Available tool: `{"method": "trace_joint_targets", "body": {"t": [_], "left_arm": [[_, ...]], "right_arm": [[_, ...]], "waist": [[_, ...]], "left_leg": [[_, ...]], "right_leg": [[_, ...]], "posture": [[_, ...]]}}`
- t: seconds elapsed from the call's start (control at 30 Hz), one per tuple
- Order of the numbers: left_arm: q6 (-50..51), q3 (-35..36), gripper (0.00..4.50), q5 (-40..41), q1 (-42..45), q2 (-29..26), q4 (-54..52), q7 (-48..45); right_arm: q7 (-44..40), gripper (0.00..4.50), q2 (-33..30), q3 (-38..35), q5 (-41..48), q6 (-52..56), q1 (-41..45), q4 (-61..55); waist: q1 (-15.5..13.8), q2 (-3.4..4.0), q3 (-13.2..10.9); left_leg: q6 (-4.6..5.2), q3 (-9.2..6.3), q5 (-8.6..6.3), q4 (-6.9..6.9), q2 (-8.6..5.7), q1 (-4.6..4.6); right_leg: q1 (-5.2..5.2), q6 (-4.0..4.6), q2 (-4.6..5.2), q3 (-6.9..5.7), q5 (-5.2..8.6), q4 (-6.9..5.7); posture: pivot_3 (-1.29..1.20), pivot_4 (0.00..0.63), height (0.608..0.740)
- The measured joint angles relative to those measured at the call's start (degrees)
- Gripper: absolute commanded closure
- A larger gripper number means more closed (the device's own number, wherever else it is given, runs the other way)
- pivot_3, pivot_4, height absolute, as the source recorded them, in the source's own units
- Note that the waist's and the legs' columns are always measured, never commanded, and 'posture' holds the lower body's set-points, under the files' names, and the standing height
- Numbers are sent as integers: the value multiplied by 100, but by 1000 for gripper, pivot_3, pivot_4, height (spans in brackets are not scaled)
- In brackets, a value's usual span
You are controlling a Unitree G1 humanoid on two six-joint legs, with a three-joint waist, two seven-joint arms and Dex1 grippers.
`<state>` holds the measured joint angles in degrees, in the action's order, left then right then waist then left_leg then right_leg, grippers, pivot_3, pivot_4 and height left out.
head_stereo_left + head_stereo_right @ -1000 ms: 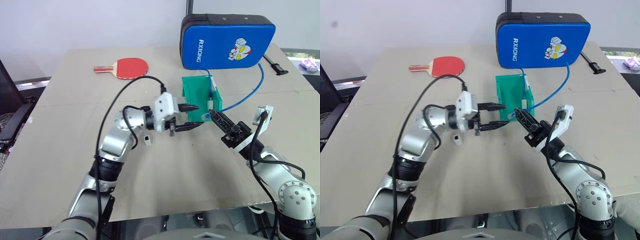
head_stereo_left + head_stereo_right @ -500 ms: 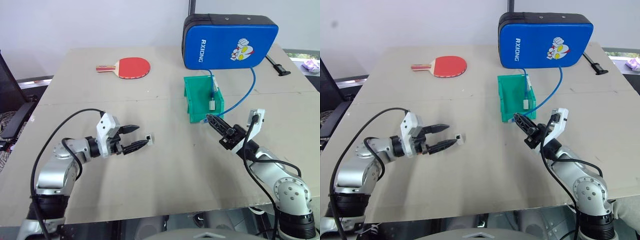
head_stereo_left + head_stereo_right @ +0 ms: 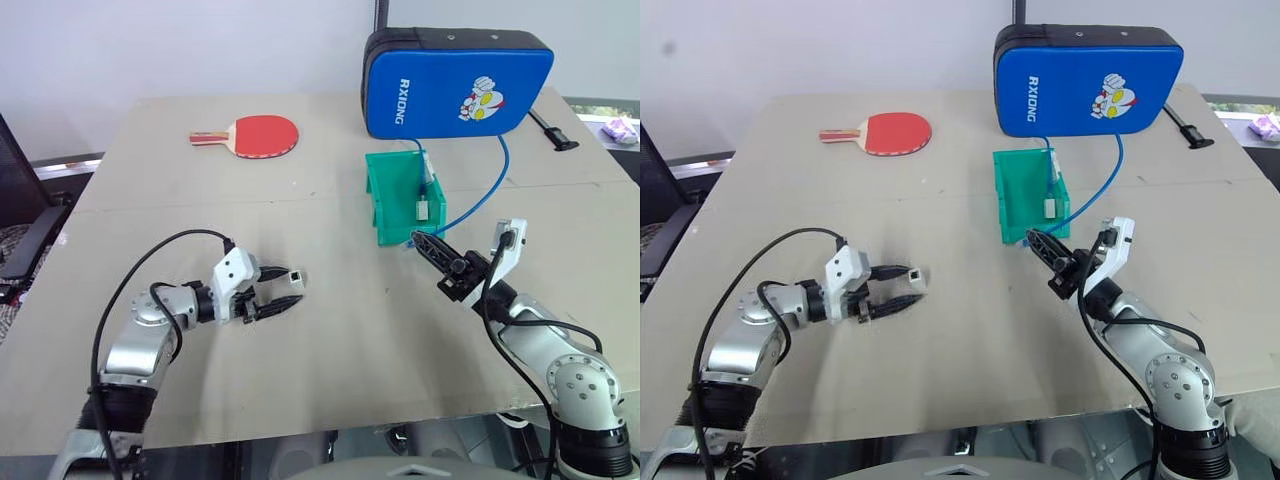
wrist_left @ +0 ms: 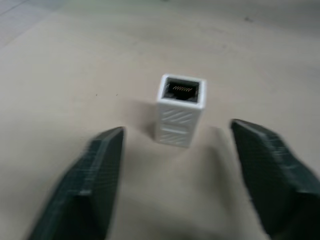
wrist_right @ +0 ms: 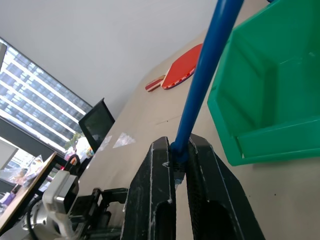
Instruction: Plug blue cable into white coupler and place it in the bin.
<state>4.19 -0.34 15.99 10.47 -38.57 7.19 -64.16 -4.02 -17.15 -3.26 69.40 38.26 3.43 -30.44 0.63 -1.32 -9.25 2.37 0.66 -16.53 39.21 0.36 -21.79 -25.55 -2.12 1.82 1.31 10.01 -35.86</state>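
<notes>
Left gripper (image 3: 288, 290) low over the table (image 3: 350, 330), fingers apart on either side of the white coupler (image 4: 180, 109) — not touching it, socket hole facing up. Right gripper (image 5: 180, 160) clamped on the blue cable (image 5: 202, 85) just in front of the green bin (image 3: 392, 195). Cable running off beside the bin toward the blue pad (image 3: 455, 85).

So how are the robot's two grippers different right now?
The left gripper has its fingers apart on either side of the white coupler, not touching it; the right gripper is shut on the blue cable. The left sits low by the table; the right is near the green bin. Both have two black fingers.
</notes>
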Motion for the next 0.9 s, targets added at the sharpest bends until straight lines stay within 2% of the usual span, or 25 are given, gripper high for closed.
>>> {"method": "trace_joint_targets", "body": {"t": [0.07,0.1,0.27,0.43,0.6,0.77,0.9], "left_arm": [[-116,-83,3724,-25,128,98,128,-66],[-125,-104,4028,-27,172,125,154,-77],[-122,-286,4008,-21,333,211,221,-258],[172,-565,4008,-15,648,251,-129,-421],[402,-1109,4008,-359,1255,646,-339,-164],[272,-1488,4008,-795,1429,1018,-82,106],[207,-1526,4008,-833,1429,1101,57,198]], "right_arm": [[-1,4500,-17,5,-50,19,0,-14],[-1,4500,-35,7,-73,22,0,-14],[-95,4500,-282,195,-420,158,100,-44],[-448,4500,-581,748,-1071,422,826,-30],[-568,4500,-479,1077,-1411,735,1616,224],[-547,4500,-354,1254,-1722,1222,1890,664],[-531,4500,-275,1256,-1895,1416,1890,746]], "waist": [[3,-1,0],[3,-1,0],[25,0,0],[18,0,0],[3,-3,2],[16,-3,2],[13,-3,2]], "left_leg": [[0,1,0,0,0,-1],[0,2,0,0,0,-1],[0,3,0,0,0,0],[1,-2,0,2,0,0],[1,-4,0,4,-6,-4],[10,-5,-5,1,-4,-7],[10,-10,-6,1,-4,-9]], "right_leg": [[0,4,1,1,-3,1],[0,5,1,2,-4,1],[-1,4,0,4,-4,0],[-1,-2,-5,0,-1,-2],[1,5,-4,1,-6,0],[-2,5,-3,-2,-6,1],[-4,5,-3,-6,-6,1]], "posture": [[0,150,740],[0,150,740],[0,150,740],[0,150,740],[0,150,740],[0,150,740],[0,150,740]]}}
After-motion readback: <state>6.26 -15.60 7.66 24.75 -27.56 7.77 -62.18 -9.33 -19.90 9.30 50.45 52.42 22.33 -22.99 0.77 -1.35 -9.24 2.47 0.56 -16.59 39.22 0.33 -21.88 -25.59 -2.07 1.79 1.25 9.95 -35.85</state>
